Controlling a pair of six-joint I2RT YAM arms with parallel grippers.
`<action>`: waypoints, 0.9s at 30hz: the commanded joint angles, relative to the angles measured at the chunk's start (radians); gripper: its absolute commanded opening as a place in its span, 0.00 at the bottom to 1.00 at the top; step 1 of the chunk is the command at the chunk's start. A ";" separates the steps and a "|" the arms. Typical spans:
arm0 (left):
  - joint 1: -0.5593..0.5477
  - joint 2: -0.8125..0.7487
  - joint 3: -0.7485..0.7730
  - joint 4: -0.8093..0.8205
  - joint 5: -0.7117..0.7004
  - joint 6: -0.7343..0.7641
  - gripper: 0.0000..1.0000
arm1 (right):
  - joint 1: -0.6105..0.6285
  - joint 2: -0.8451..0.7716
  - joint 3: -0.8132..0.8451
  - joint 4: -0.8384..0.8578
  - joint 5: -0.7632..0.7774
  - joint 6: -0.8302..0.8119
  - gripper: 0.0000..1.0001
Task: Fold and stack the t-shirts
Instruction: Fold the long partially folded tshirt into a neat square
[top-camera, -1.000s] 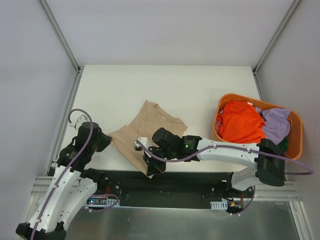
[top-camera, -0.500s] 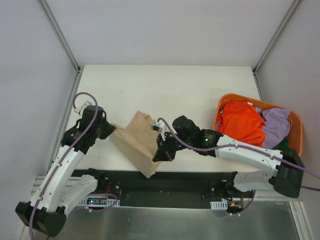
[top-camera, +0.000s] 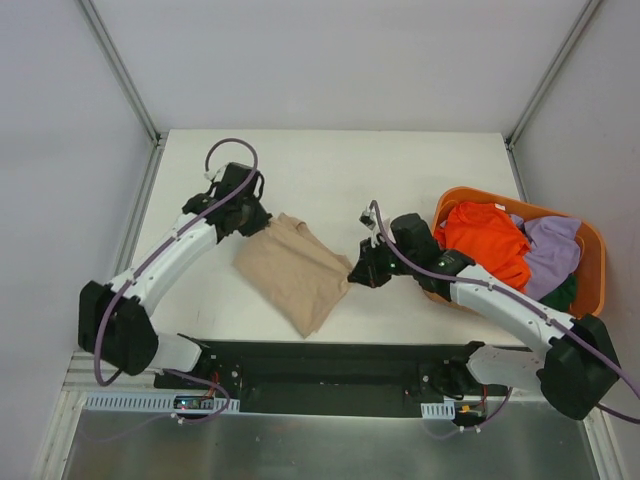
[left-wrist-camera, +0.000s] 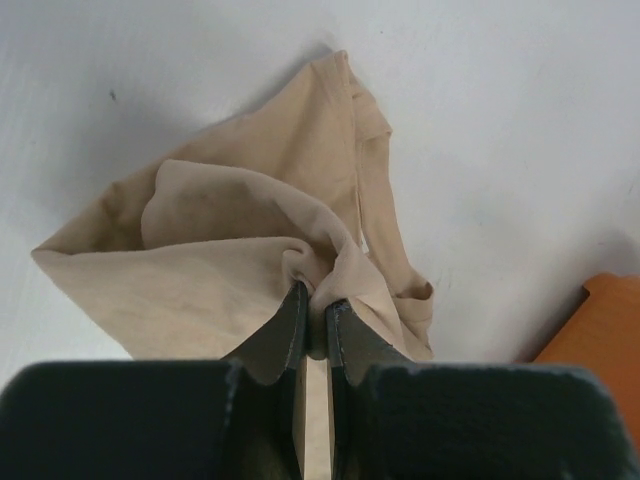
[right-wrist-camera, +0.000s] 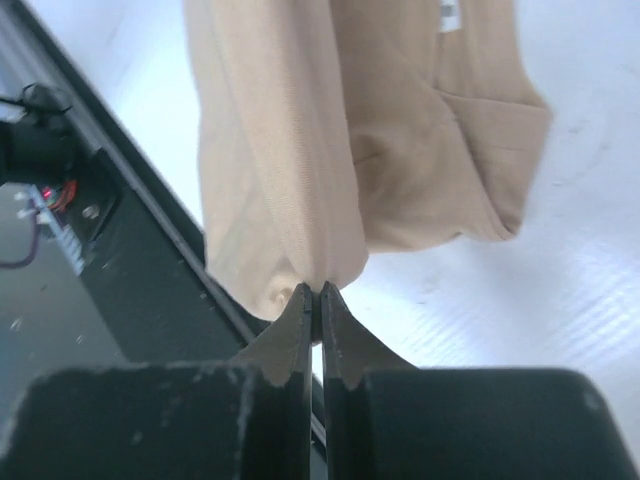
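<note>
The tan t-shirt (top-camera: 297, 272) hangs stretched between both grippers over the table's near middle, its lower corner near the table's front edge. My left gripper (top-camera: 262, 224) is shut on its upper left edge; in the left wrist view (left-wrist-camera: 316, 300) the cloth (left-wrist-camera: 230, 250) bunches between the jaws. My right gripper (top-camera: 353, 272) is shut on its right edge; in the right wrist view (right-wrist-camera: 315, 292) the shirt (right-wrist-camera: 300, 150) hangs from the closed jaws. An orange t-shirt (top-camera: 482, 245), a lavender one (top-camera: 552, 248) and a dark green one (top-camera: 566, 290) lie in the basket.
The orange plastic basket (top-camera: 594, 262) stands at the table's right edge; its corner shows in the left wrist view (left-wrist-camera: 600, 350). The black base rail (top-camera: 330, 362) runs along the table's front edge, also in the right wrist view (right-wrist-camera: 110, 250). White walls and metal frame posts surround the table.
Both grippers moved away from the front edge, the left up and right, the right to the right. The shirt between them is held about as wide as before and lifted farther onto the table.
</note>
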 joint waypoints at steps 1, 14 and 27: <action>0.010 0.147 0.096 0.056 -0.115 0.042 0.00 | -0.057 0.056 -0.004 -0.033 0.095 -0.015 0.01; 0.010 0.412 0.335 0.028 -0.224 0.177 0.99 | -0.098 0.333 0.252 -0.143 0.344 -0.116 0.60; 0.001 0.325 0.088 0.255 0.472 0.369 0.99 | 0.178 0.342 0.246 -0.022 0.192 0.165 0.96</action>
